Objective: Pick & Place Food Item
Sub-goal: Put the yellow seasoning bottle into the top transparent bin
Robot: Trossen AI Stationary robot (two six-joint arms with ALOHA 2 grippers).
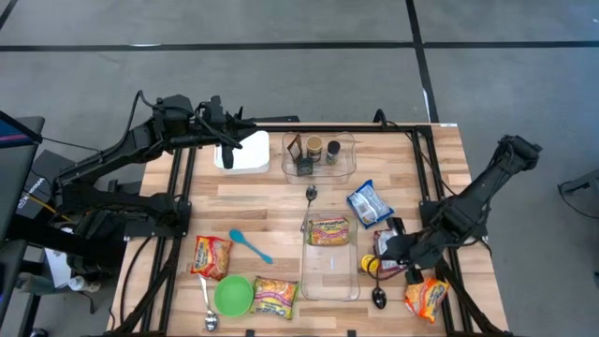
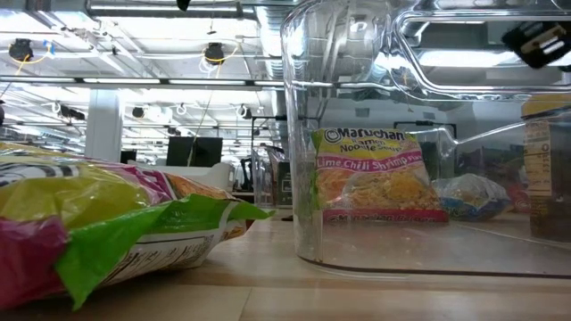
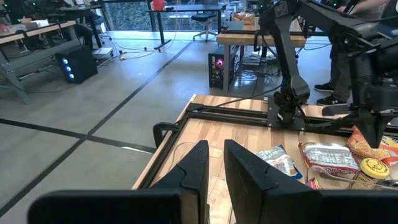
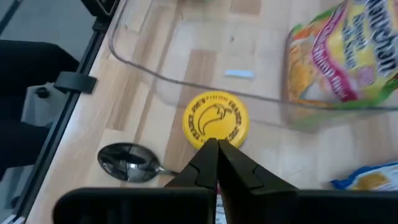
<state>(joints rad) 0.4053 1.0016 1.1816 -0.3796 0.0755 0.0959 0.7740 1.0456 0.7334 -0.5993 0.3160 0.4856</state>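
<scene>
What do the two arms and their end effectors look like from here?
Both arms are dark, jointed links with black cabling along them. The left end effector has two flat, black, wedge-shaped fingers. The right end effector has matching black fingers tapering to points. No markings are visible.

Both arms are showing dark, matte, angular links; the right gripper (image 4: 216,163) is tapering into smooth black fingers (wedge-shaped).

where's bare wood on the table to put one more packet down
Bare wood lies between the white box and the blue spoon, and right of the small tray at the far right corner. The clear bin has room in its near half. It is crowded around the right tool.
</scene>
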